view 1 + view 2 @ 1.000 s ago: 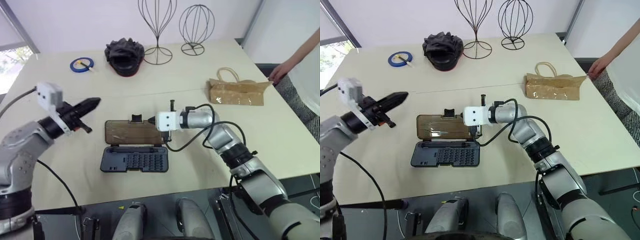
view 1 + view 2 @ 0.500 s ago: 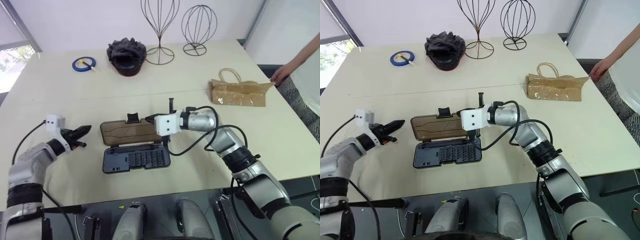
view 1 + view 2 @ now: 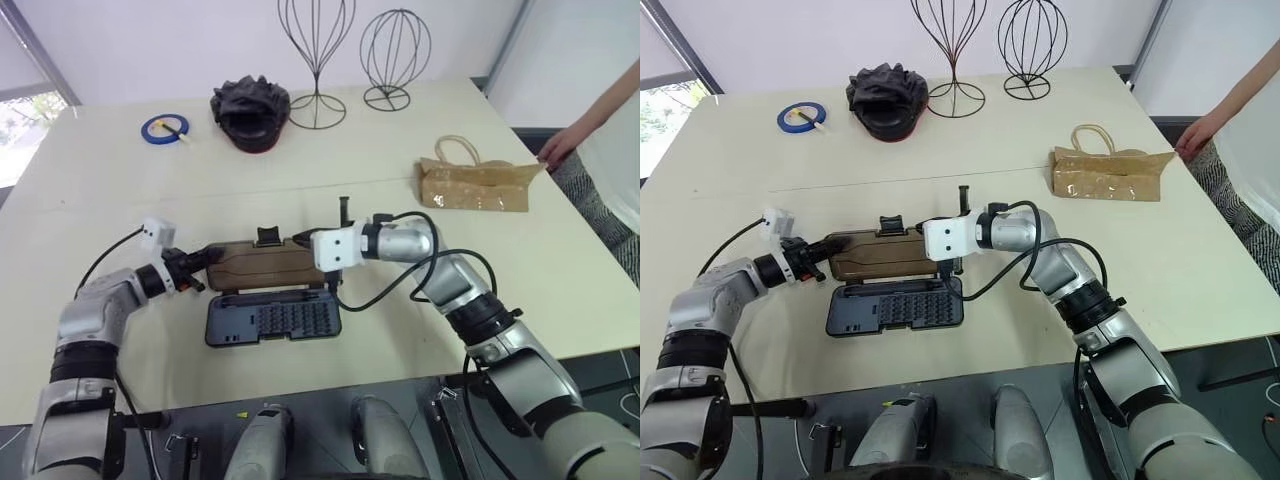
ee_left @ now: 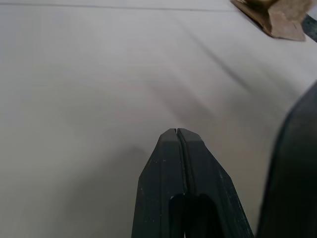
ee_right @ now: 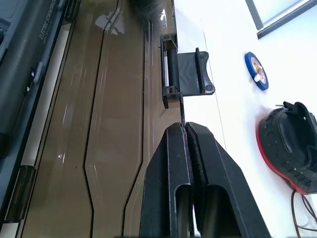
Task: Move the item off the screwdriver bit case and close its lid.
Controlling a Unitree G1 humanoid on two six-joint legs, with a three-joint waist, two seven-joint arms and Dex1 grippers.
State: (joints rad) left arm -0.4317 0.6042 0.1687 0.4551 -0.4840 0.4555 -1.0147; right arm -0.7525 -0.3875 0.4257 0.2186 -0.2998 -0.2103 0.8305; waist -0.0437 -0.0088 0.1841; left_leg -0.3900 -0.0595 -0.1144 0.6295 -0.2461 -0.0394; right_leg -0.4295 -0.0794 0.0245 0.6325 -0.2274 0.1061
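The screwdriver bit case [image 3: 272, 320] lies open near the table's front, its rows of bits showing. Its brown lid [image 3: 265, 265] stands behind it, its far edge raised off the table. My right gripper [image 5: 184, 126] is shut on that far edge, just beside the black latch tab [image 5: 185, 79]. My left gripper [image 3: 205, 257] is shut, low over the table, with its tip at the lid's left end. The item, a brown paper bag [image 3: 472, 186] with twine handles, lies flat on the table far to the right, apart from the case.
At the back of the table are a black crinkled object [image 3: 250, 105], a blue tape roll [image 3: 163, 128] and two wire stands [image 3: 317, 60] [image 3: 395, 55]. A person's hand [image 3: 560, 150] rests at the right edge, near the bag.
My left arm has dropped and swung in from the left to the lid's left end. The lid's far edge has lifted off the table. My right gripper rose slightly with it.
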